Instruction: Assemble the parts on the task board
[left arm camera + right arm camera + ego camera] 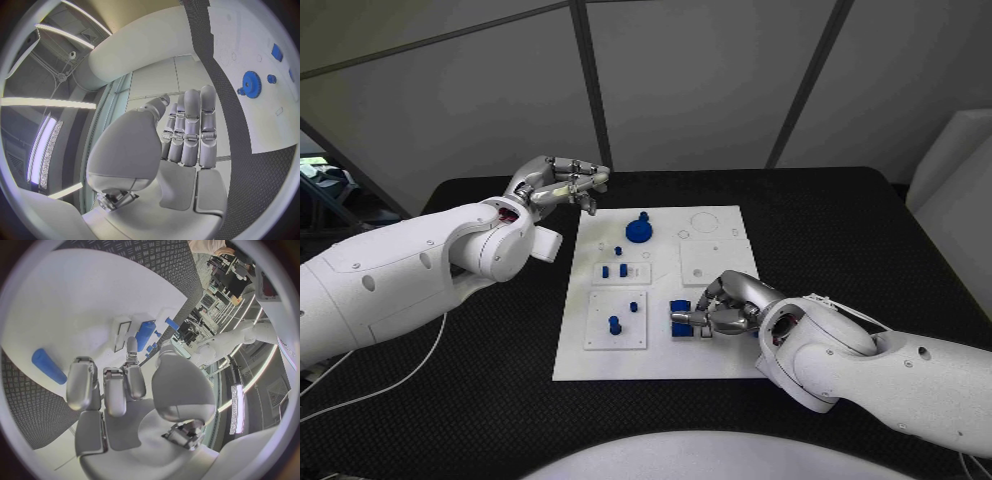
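Note:
The white task board point(711, 360) lies in the middle of the black table. A blue gear point(639, 230) point(250, 81) stands near its far edge, and small blue parts point(615, 271) sit on an inset plate below it. A blue peg point(615, 323) stands in the near-left plate. My right hand point(727, 306) point(115, 382) hovers over the board's near right, fingers curled in, fingertips beside a blue block point(681, 308). A blue bar point(49, 365) lies free next to those fingers. My left hand point(561, 184) point(187, 130) hovers off the board's far-left corner, fingers partly curled and holding nothing.
A white inset plate point(705, 262) without blue parts lies on the board's right half. Black mat point(848, 230) surrounds the board on all sides. A white cable point(387, 385) runs along the table's left edge.

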`<state>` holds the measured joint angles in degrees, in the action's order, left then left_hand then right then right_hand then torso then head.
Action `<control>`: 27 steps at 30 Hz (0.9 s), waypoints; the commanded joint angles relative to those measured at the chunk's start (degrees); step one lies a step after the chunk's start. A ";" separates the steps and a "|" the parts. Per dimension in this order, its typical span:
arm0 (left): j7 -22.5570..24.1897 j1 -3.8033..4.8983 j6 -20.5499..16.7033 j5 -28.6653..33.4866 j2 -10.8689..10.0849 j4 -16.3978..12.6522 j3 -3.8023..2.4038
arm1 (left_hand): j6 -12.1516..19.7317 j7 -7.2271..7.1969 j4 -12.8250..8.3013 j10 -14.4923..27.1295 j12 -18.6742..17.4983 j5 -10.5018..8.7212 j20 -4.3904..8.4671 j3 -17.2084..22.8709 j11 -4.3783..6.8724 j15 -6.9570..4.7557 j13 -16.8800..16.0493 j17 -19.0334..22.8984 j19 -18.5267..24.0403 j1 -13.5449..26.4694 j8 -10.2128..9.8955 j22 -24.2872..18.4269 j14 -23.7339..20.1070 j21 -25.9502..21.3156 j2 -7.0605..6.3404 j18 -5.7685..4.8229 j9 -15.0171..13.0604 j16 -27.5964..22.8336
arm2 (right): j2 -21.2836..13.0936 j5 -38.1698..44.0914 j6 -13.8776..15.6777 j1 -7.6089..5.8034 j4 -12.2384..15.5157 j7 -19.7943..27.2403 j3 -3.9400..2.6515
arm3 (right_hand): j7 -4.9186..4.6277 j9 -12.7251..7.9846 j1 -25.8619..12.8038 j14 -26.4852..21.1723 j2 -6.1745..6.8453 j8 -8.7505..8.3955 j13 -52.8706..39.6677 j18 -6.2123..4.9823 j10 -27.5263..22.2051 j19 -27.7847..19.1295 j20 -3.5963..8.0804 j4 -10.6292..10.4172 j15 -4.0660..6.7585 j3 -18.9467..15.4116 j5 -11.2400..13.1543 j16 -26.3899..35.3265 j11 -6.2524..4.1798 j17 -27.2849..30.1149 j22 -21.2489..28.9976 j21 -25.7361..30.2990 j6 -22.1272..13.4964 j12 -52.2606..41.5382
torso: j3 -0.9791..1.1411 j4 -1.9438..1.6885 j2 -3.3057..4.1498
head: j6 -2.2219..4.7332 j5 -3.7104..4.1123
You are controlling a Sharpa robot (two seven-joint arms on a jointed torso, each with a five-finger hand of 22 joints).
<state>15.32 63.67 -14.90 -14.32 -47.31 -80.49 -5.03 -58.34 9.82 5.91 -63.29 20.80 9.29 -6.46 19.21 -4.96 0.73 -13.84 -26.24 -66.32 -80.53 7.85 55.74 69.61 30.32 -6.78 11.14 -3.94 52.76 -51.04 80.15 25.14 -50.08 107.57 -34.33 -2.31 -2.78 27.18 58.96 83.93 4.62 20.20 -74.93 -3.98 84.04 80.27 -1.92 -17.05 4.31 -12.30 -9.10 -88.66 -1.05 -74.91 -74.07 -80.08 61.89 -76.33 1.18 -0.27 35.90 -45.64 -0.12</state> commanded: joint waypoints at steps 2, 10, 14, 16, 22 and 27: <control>0.47 0.07 0.38 0.14 0.00 -0.07 -0.03 | 0.20 -0.04 0.00 0.42 0.31 0.09 -0.08 -0.39 -0.17 -0.02 -0.05 0.08 -0.35 -0.26 0.19 -0.09 0.27 -0.23 0.37 -0.69 0.00 -0.34 | 0.11 0.74 0.11 -0.10 0.06 0.37 -0.03 | -0.04 0.38 -1.92 5.43 0.96 0.30 -3.61 0.30 0.02 -0.21 0.01 0.02 0.34 1.39 0.97 0.16 -0.21 -12.11 0.09 0.32 -0.57 0.33 | 0.01 -0.01 0.05 | -0.12 -0.08; 0.26 0.07 0.38 0.14 0.01 -0.01 -0.03 | 0.20 -0.04 0.00 0.42 0.31 0.09 -0.08 -0.39 -0.17 -0.02 -0.05 0.08 -0.35 -0.26 0.19 -0.09 0.27 -0.23 0.37 -0.69 0.00 -0.34 | -0.19 0.87 1.14 -0.10 0.34 0.80 -0.03 | -0.05 0.74 -3.05 5.42 0.86 0.43 -3.56 0.29 -0.04 -0.21 -0.01 0.07 0.33 2.38 0.61 0.19 -0.22 -12.07 0.10 0.37 -0.66 0.53 | 0.02 0.07 0.00 | -0.05 -0.08; 0.28 0.07 0.37 0.14 0.01 0.01 -0.03 | 0.20 -0.04 0.00 0.42 0.31 0.09 -0.08 -0.39 -0.17 -0.02 -0.05 0.08 -0.35 -0.26 0.19 -0.09 0.27 -0.23 0.37 -0.69 0.00 -0.34 | -1.08 0.97 3.28 -0.09 1.11 2.96 -0.02 | 0.06 1.23 0.88 5.43 -1.41 0.61 -3.76 0.28 0.06 -0.21 0.04 0.89 0.41 4.39 -3.32 0.17 -0.29 -12.11 0.09 0.42 -0.79 0.46 | 0.09 0.06 -0.03 | 0.07 0.04; 0.31 0.07 0.35 0.14 -0.01 0.01 -0.03 | 0.24 -0.04 -0.03 0.49 0.41 0.10 -0.07 -0.37 -0.16 -0.03 -0.07 0.10 -0.37 -0.34 0.23 -0.12 0.27 -0.27 0.42 -0.69 0.00 -0.34 | -2.20 0.78 4.21 -0.09 1.94 4.46 -0.02 | 0.00 1.37 4.98 5.42 -1.88 0.44 -3.71 0.25 -0.01 -0.28 0.08 1.99 0.42 5.16 -6.29 0.22 -0.28 -12.04 0.20 0.52 -1.20 0.64 | 0.13 0.08 -0.02 | 0.12 0.01; 0.42 0.05 0.22 0.14 -0.20 0.03 -0.02 | 0.24 -0.04 -0.03 0.49 0.41 0.10 -0.07 -0.37 -0.16 -0.03 -0.07 0.10 -0.37 -0.34 0.23 -0.12 0.27 -0.27 0.42 -0.69 0.00 -0.34 | -7.63 -2.67 4.82 -0.97 4.60 7.87 -0.02 | -1.18 0.62 9.97 5.36 -2.14 -2.09 -3.19 0.14 -0.49 -0.70 -0.45 2.35 -0.29 4.53 -9.37 0.38 0.65 -11.77 0.80 1.03 -3.73 1.69 | 0.10 0.17 -0.09 | 0.40 0.31; 0.50 0.00 0.09 0.14 -0.37 0.04 -0.01 | 0.24 -0.04 -0.03 0.49 0.41 0.10 -0.07 -0.37 -0.16 -0.03 -0.07 0.10 -0.37 -0.34 0.23 -0.12 0.27 -0.27 0.42 -0.69 0.00 -0.34 | -12.71 -4.11 2.88 -2.06 6.07 8.57 -0.03 | -1.57 0.06 12.42 5.26 -2.50 -3.53 -2.24 -0.02 -1.12 -1.10 -0.83 2.58 -0.64 4.13 -12.95 0.63 1.00 -11.34 1.36 1.50 -3.77 3.14 | 0.16 0.35 -0.11 | 0.54 0.67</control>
<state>15.26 63.63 -14.93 -14.32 -47.64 -80.41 -5.03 -58.34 9.82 5.91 -63.09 21.04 9.29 -6.46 19.21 -5.18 0.74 -13.81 -26.19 -66.32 -80.53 7.85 55.68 69.61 30.32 -6.78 11.14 -3.94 52.76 -63.52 78.27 28.19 -52.04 113.28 -28.37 -2.35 -4.18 27.27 71.05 84.15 2.14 16.92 -74.94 -3.99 83.21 79.53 -2.66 -14.43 4.09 -7.89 -21.76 -88.34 -0.20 -74.91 -72.76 -78.93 58.16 -73.37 1.30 -0.05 35.82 -45.13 0.42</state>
